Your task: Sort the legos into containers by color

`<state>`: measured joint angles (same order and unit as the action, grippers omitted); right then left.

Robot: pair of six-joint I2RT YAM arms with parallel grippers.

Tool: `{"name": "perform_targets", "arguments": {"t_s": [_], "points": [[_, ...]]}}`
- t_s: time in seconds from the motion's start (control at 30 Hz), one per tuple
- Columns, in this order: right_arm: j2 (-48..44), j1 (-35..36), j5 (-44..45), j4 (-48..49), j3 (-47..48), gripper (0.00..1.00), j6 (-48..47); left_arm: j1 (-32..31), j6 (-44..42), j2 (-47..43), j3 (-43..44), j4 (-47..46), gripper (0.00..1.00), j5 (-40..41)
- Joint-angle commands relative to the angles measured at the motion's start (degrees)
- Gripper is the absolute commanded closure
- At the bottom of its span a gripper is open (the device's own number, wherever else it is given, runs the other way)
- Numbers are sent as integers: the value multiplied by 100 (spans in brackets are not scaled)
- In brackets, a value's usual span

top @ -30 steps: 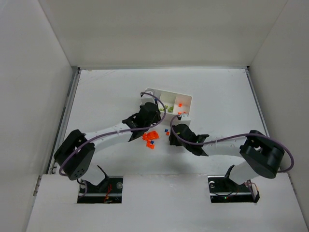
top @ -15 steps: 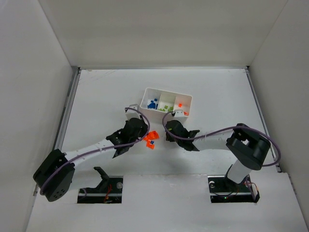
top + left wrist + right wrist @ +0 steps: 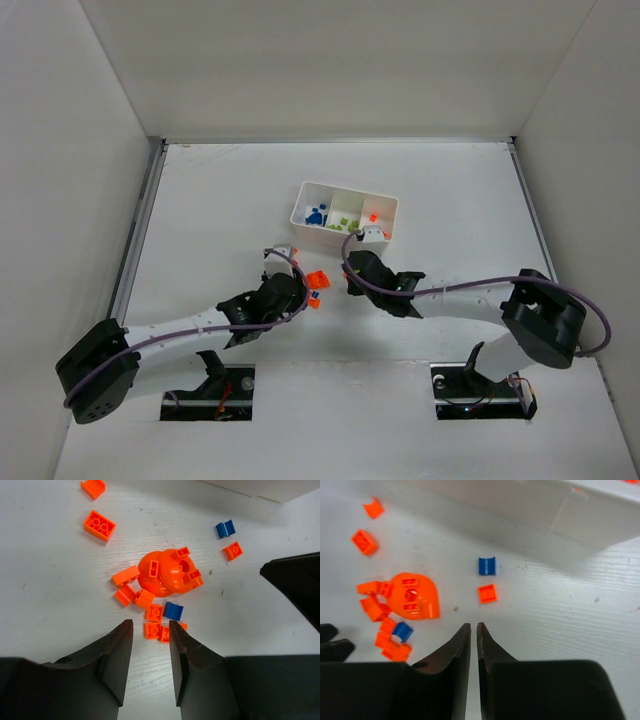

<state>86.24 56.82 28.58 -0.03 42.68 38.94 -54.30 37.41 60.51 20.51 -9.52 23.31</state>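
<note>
The unsorted legos [image 3: 167, 572] lay in a tight, mostly orange cluster on the bench [image 3: 50, 580], just ahead of the left end effector [image 3: 150, 628]. Its jaws stood part-way open and empty, with small orange bricks [image 3: 153, 613] at its fingertips and a blue brick [image 3: 173, 611] beside them to the right. The right end effector [image 3: 473, 628] was closed with nothing seen in it. An orange square [image 3: 487, 593] and a blue tile [image 3: 487, 565] lay just ahead of it, and the tray [image 3: 600, 525] lay beyond. The left jaws would best straddle one orange brick alone, clear of the blue one, and the right would need to reopen before descending.
</note>
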Motion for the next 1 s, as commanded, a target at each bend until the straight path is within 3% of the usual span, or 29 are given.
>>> {"name": "perform_targets", "arguments": {"t_s": [0.0,0.07,0.17,0.37,0.57,0.73,0.97], "points": [[-187,53,122,-155,118,83,-18,-207,144,-84,-109,-23,67,226],[-55,9,60,-138,144,76,17,-278,161,4,-57,-6,66,218],[279,-9,69,-23,302,58,-88,-444,196,-4,-73,-41,65,226],[841,-166,25,143,531,55,-299,-550,363,-311,-188,64,64,218],[1114,-369,16,284,645,59,-448,-585,513,-470,-329,222,62,174],[1124,-404,-45,285,646,75,-431,-656,522,-365,-364,293,61,174],[202,-273,-98,-31,610,81,-440,-612,487,-330,-320,354,61,209]]}}
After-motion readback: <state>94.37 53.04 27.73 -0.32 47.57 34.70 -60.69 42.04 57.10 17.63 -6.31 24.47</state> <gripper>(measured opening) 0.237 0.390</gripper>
